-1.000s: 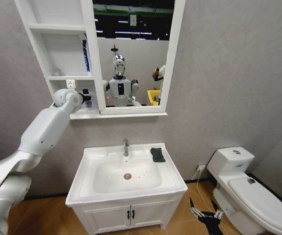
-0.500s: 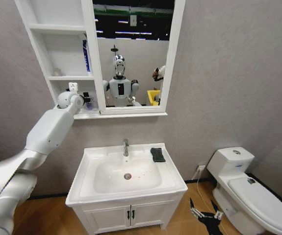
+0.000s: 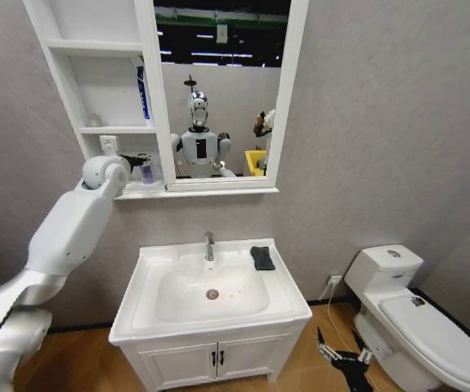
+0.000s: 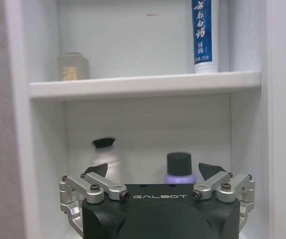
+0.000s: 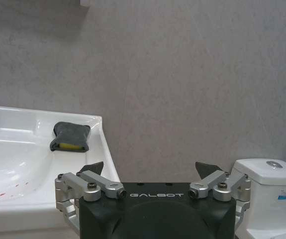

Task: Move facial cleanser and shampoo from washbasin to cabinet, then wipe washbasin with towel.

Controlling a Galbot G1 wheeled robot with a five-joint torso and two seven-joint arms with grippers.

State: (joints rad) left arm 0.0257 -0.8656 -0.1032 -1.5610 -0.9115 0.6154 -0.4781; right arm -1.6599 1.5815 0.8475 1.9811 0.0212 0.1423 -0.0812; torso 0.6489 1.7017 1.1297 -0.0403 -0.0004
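On the cabinet's [image 3: 96, 82] lowest shelf stand a white bottle with a black cap [image 4: 105, 158] and a purple bottle with a black cap [image 4: 178, 169] [image 3: 146, 171]. My left gripper [image 4: 152, 170] [image 3: 133, 161] is open just in front of them, level with that shelf, holding nothing. The dark grey towel [image 3: 261, 257] [image 5: 70, 137] lies folded on the washbasin's [image 3: 136, 322] back right corner, right of the tap [image 3: 209, 245]. Low beside the washbasin's [image 5: 103, 149] right edge, my right gripper [image 5: 152, 172] is open and empty.
A blue and white tube [image 3: 142, 92] [image 4: 205, 35] and a small grey box [image 4: 73, 67] stand on the middle shelf. The mirror [image 3: 218, 90] joins the cabinet on its right. A white toilet [image 3: 414, 318] [image 5: 269, 179] stands right of the vanity.
My left arm has drawn back and to the left from the lower shelf, leaving the purple bottle standing there. The towel and washbasin are as before.
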